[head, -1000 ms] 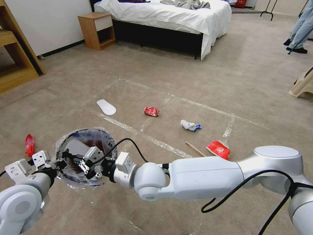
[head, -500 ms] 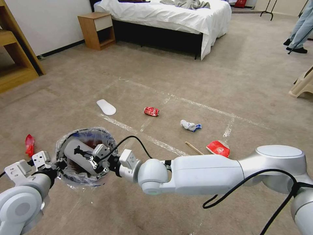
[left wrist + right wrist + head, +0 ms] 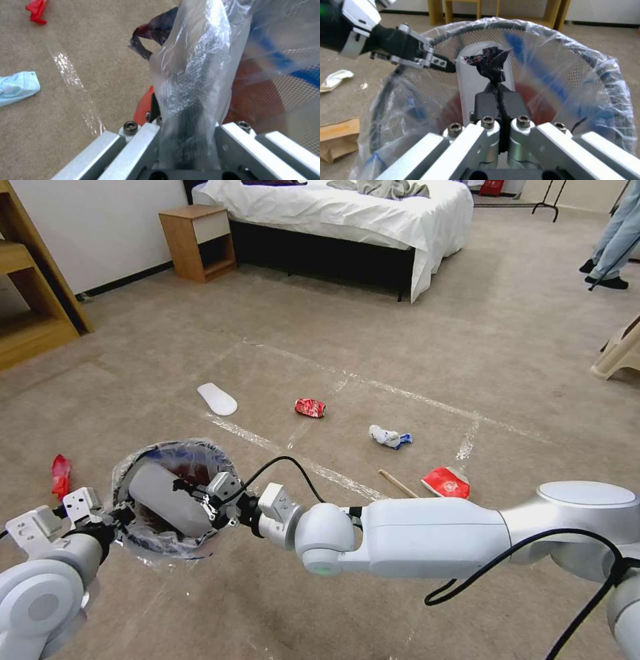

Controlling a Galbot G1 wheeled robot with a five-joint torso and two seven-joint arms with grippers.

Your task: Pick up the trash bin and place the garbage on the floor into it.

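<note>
Beige carpet floor [image 3: 400, 347], crossed by shiny tape strips, is lying before a white-sheeted bed [image 3: 347, 213]. The trash bin [image 3: 133, 480] is hanging above it, mouth facing upward. The left gripper [image 3: 115, 515] is clamping its lined rim; the right gripper [image 3: 193, 493] is pinching a white slipper [image 3: 163, 500] (long axis slanting across the mouth) inside it.

No lettering can be read anywhere. The crushed red can [image 3: 310, 408] carries white markings too small to make out, and the blue print on the trash bin's liner [image 3: 533, 72] forms no legible words.
</note>
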